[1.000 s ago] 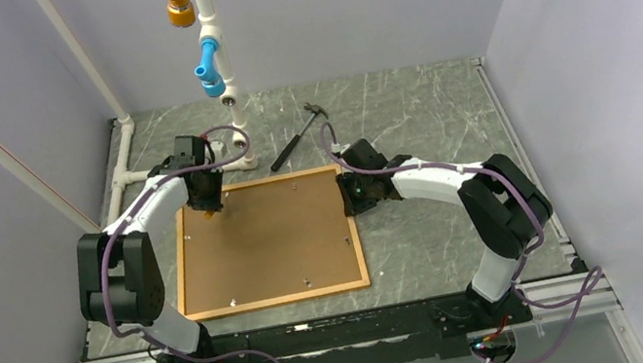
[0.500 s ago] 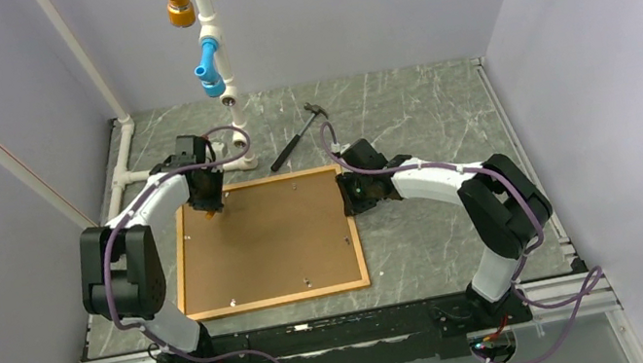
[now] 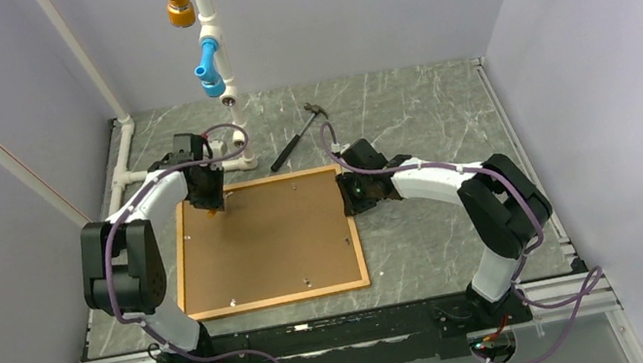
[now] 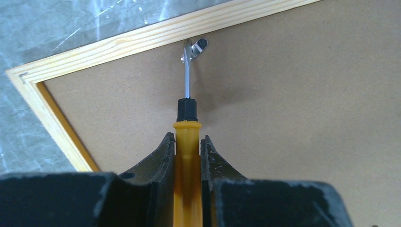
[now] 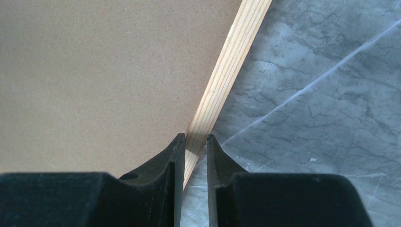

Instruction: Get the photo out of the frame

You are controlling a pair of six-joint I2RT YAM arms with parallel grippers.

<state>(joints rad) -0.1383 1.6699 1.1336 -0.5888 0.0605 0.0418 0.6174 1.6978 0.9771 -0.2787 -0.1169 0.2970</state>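
Left arm (image 3: 149, 202), right arm (image 3: 424, 182): matched pair.
- Links: white curved shells.
- Joints: bulky black housings.
- Cabling: purple cable looped along each arm, tied at intervals with pale clips, probably zip ties.
- Jaws: matte black, flat inner faces, edges scuffed grey, small round hole in one side of each pair.

The left fingers (image 4: 161, 163) clamp tight; the right fingers (image 5: 176, 163) seem pinched nearly together.
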